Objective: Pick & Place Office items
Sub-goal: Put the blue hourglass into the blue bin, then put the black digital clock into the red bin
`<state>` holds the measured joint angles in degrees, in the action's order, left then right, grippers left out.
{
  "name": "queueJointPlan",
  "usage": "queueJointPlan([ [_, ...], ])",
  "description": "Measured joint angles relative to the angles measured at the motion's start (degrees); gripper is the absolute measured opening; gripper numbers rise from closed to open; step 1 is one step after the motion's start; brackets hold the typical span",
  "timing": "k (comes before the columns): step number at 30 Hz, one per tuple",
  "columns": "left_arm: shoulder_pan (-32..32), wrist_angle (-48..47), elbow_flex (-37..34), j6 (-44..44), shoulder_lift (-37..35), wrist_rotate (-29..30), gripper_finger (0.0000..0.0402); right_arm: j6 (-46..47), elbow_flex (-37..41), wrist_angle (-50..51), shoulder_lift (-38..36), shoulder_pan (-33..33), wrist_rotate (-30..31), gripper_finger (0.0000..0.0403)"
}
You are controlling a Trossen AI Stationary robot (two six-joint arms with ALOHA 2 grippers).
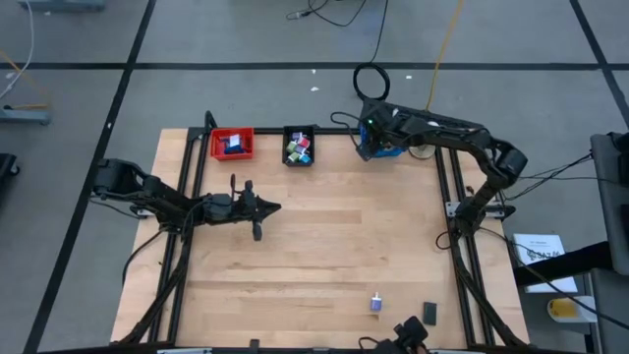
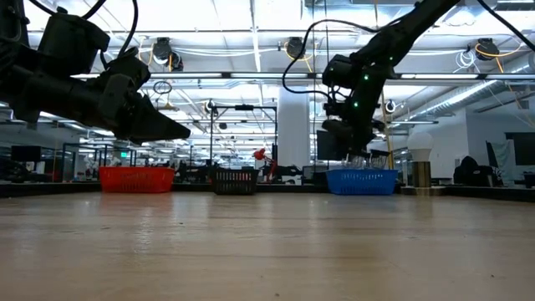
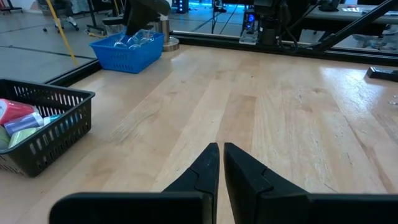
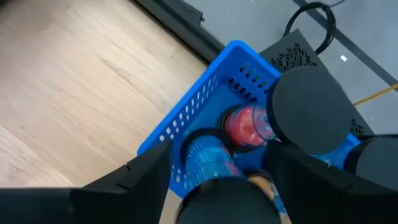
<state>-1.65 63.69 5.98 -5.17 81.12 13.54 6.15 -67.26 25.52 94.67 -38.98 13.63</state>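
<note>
My right gripper hangs open over the blue tray at the table's far right. In that tray lie round office items: a red one, a blue one and a black disc beside one finger. My left gripper is shut and holds nothing, well above the table left of centre. A small purple block and a flat black item lie on the wood near the front edge.
A red tray with a blue item and a black tray with several coloured items stand along the far edge, left of the blue tray. A white ball lamp stands to the right of the blue tray. Bare wood fills the middle.
</note>
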Motion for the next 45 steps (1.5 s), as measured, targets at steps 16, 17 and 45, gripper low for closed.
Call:
queueJointPlan([
  [16,0.0,-0.01,0.0,0.0,0.0,0.0,0.0031,-0.88,-0.04,6.19,-9.22,2.06,4.17,0.0158],
  [17,0.0,-0.01,0.0,0.0,0.0,0.0,0.0031,-0.9,0.05,6.52,-9.2,2.2,2.84,0.0139],
  [45,-6.52,-5.24,15.4,8.21,9.27,-2.43,0.003,0.69,31.77,-28.46,-35.61,28.54,9.19,0.0001],
])
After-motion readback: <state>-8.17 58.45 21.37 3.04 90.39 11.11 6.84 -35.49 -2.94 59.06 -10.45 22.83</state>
